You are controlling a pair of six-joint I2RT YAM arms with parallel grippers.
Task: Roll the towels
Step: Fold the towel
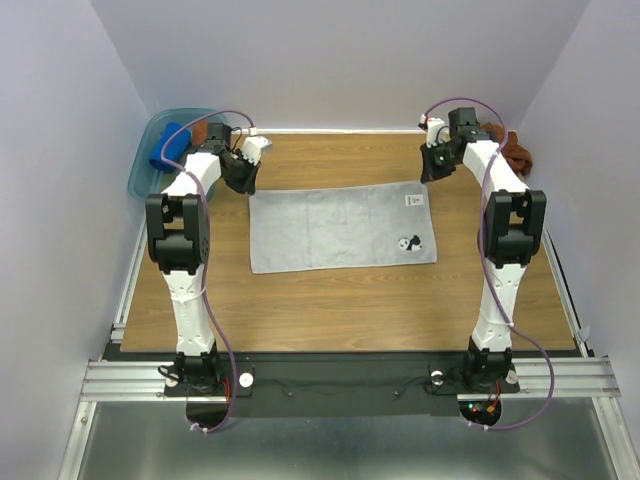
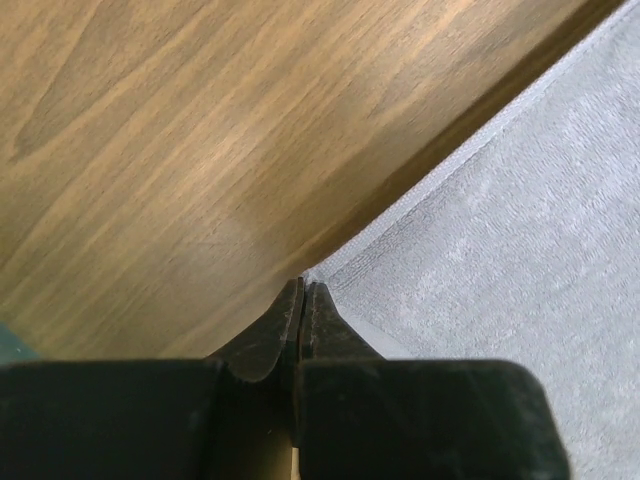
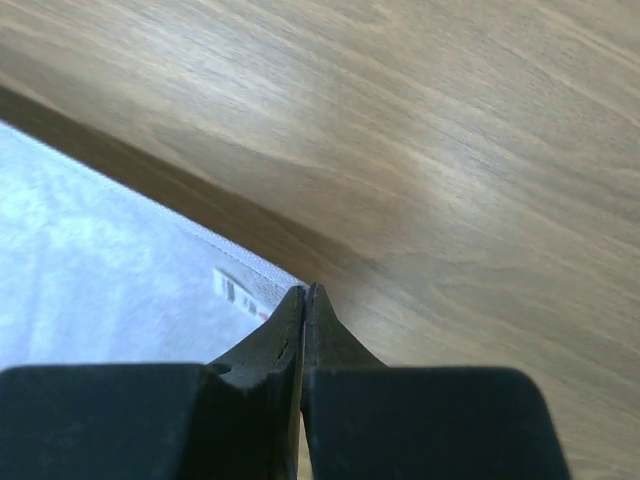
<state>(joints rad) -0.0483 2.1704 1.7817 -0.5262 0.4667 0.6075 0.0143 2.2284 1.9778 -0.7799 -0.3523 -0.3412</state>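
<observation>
A: What lies on the wooden table [image 1: 340, 295]?
B: A grey towel [image 1: 335, 228] spread flat at its middle, and a rust-brown towel [image 1: 516, 152] bunched at the far right edge. A blue tub [image 1: 150, 158] sits far left.
A: And the arms?
B: The left gripper [image 2: 302, 288] pinches the grey towel's far left corner. The right gripper [image 3: 305, 291] is closed at the far right corner; whether it holds cloth is unclear.

light grey towel [image 1: 340, 228], rust-brown towel [image 1: 516, 153], blue tub [image 1: 150, 150]
</observation>
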